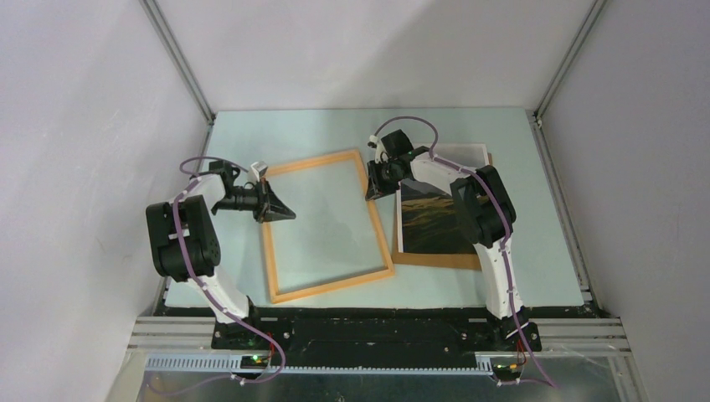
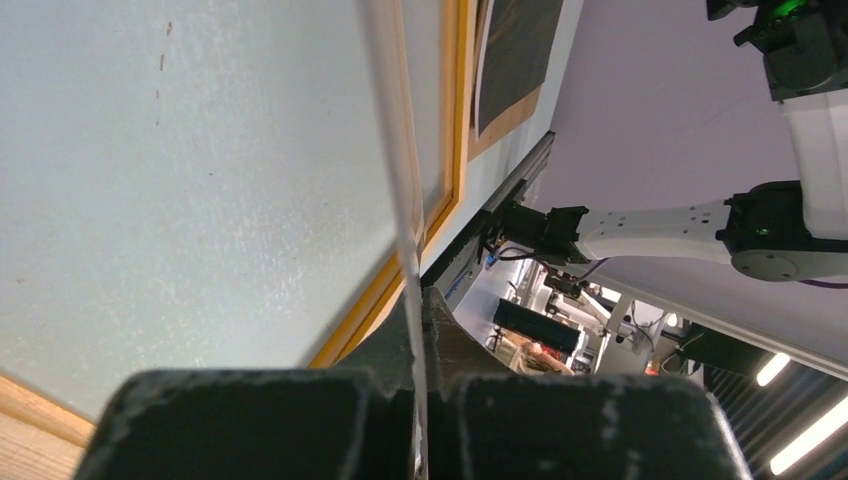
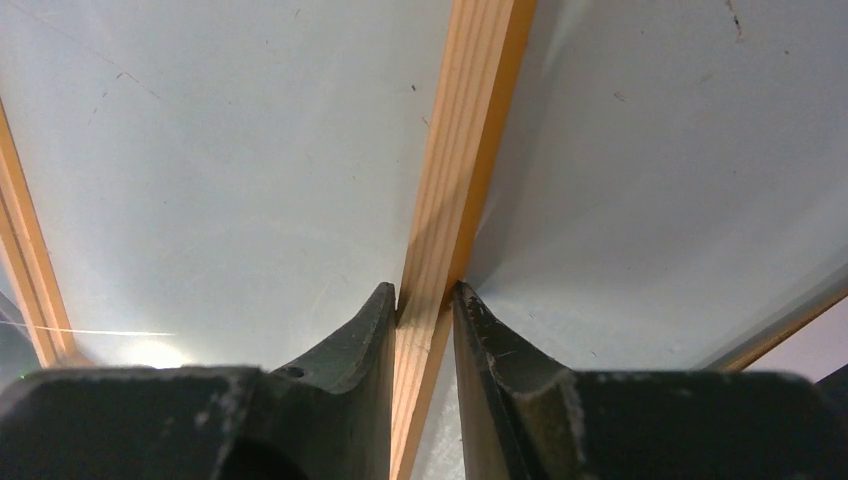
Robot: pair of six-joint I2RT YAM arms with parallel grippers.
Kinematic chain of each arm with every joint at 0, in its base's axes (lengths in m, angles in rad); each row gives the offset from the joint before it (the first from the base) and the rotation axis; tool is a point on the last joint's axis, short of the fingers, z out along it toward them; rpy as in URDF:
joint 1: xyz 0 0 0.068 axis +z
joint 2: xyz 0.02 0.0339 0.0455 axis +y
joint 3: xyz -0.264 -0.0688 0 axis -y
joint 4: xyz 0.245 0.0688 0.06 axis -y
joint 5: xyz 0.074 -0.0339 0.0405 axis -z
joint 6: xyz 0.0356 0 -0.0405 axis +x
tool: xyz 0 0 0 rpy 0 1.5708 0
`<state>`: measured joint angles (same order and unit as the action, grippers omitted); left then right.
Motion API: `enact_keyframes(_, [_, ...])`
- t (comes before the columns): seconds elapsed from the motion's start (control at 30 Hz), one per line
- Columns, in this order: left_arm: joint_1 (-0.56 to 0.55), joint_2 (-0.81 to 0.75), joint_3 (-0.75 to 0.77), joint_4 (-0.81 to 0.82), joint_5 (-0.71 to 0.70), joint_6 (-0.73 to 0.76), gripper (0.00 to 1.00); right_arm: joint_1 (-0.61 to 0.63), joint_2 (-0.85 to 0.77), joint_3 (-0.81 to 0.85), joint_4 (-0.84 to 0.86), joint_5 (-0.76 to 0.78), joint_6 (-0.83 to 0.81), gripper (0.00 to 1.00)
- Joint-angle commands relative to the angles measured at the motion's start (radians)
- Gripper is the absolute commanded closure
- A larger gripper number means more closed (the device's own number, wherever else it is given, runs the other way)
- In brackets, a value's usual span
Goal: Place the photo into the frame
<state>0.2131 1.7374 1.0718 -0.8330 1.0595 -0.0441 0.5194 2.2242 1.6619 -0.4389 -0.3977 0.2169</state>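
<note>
Left gripper point(image 1: 279, 207): jaws closed tight on a thin, pale edge at the left side of the frame point(image 1: 331, 287); that edge is the clear pane, not the rail. Frame: slim orange-tan wooden rectangle, grain visible, skewed over the middle of the smooth, pale table point(image 1: 293, 134). Right gripper point(image 3: 425, 300): jaws narrowly parted, pressed against both faces of the frame's right rail. Photo point(image 1: 431, 219): glossy dark landscape print with a white border, just right of the frame and outside it, flat on a brown backing board point(image 1: 435, 260).
</note>
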Motion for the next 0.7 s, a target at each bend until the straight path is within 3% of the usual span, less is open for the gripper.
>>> enact_keyframes(0.0, [-0.012,0.003,-0.003,-0.033,0.112,0.004,1.00,0.017,0.044,-0.025,-0.036,0.032,-0.019,0.96])
enact_keyframes(0.67, [-0.007,-0.021,-0.009,-0.073,0.080,0.055,1.00,0.014,0.045,-0.024,-0.036,0.031,-0.026,0.96])
